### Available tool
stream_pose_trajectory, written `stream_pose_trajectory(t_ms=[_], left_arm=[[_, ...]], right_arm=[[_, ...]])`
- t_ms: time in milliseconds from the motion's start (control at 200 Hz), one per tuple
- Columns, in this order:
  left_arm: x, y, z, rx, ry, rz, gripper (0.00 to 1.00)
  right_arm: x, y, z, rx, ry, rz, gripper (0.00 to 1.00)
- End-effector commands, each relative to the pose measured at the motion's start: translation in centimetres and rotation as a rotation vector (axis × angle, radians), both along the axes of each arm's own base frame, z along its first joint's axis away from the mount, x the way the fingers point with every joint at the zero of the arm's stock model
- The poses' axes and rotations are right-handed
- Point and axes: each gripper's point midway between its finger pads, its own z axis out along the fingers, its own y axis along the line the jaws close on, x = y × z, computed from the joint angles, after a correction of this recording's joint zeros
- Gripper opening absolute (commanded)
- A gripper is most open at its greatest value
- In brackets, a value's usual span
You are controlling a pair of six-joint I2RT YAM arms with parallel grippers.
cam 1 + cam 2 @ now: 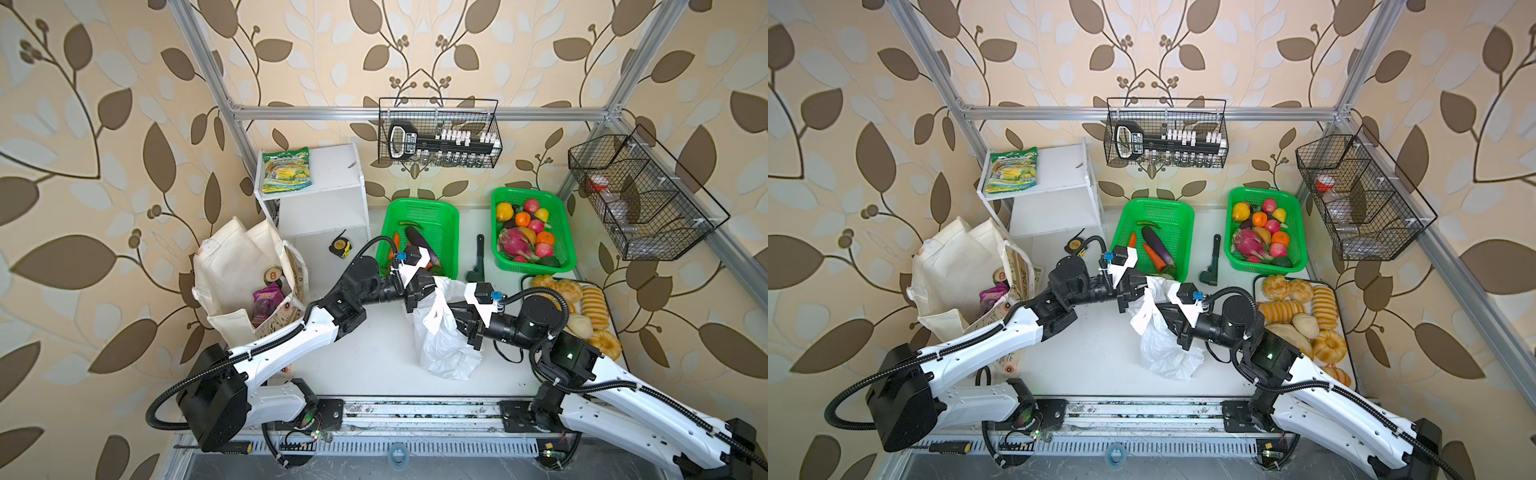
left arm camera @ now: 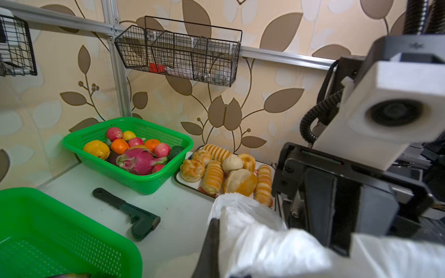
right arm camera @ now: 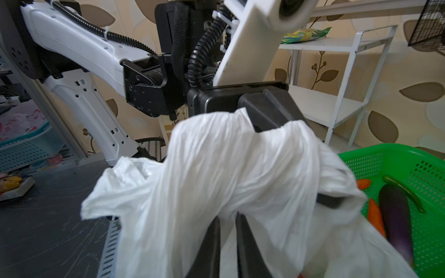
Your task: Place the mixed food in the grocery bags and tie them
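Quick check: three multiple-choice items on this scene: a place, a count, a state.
1. Where is the purple pouch? A in the canvas tote; B on the bread tray; C on the shelf.
2. How many green baskets stand on the table? A one; B two; C three.
3. The left hand is: A open; B shut on the white plastic bag; C holding the wrench.
Answers: A, visible in its mouth; B, both at the back; B, plastic pinched between its fingers.

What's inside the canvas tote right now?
A purple pouch and a drink can show inside the canvas tote. Anything beneath them is covered by its folds.
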Motion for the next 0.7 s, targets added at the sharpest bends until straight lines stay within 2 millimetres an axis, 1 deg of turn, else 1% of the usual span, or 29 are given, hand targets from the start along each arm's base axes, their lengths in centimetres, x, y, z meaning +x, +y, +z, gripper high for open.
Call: stream_pose_trajectory(t_ms=[0,115,230,320,365,450,590,630,695], left_arm=[[-1.2,0.0,4.4,-0.124,-0.061,-0.098,0.0],[-1.4,-0.5,4.8,-0.14,-0.043,-0.155,0.0],[-1.4,-0.8,4.6,-0.137,-0.02,-0.176,0.0],[-1.4,-0.9,4.3,-0.127,-0.013,-0.181,0.0],[-1.4,-0.9,4.2,-0.121,-0.012,-0.18,0.0],[-1.5,-0.7,3.9,-0.106,-0.015,-0.171,0.0],[-1.7,-0.4,3.6,-0.092,-0.026,-0.154,0.0],[-1.7,-0.3,3.5,-0.089,-0.028,-0.152,0.0],[-1.8,-0.3,3.6,-0.087,-0.03,-0.153,0.0]], right_arm=[[0.4,-0.4,-0.7,-0.055,-0.046,-0.032,0.16],[0.2,0.1,-1.0,-0.044,-0.023,-0.012,0.16],[-0.1,0.8,-0.8,-0.023,-0.024,0.003,0.17],[-0.1,0.7,-0.5,-0.011,-0.034,-0.007,0.18],[0.0,0.3,-0.3,-0.019,-0.052,-0.026,0.19],[0.2,-1.2,0.3,-0.034,-0.11,-0.078,0.22],[-0.4,-3.8,2.0,-0.021,-0.204,-0.114,0.25],[-0.1,-4.6,2.3,-0.013,-0.208,-0.144,0.26],[1.1,-5.9,2.5,0.001,-0.189,-0.22,0.25]])
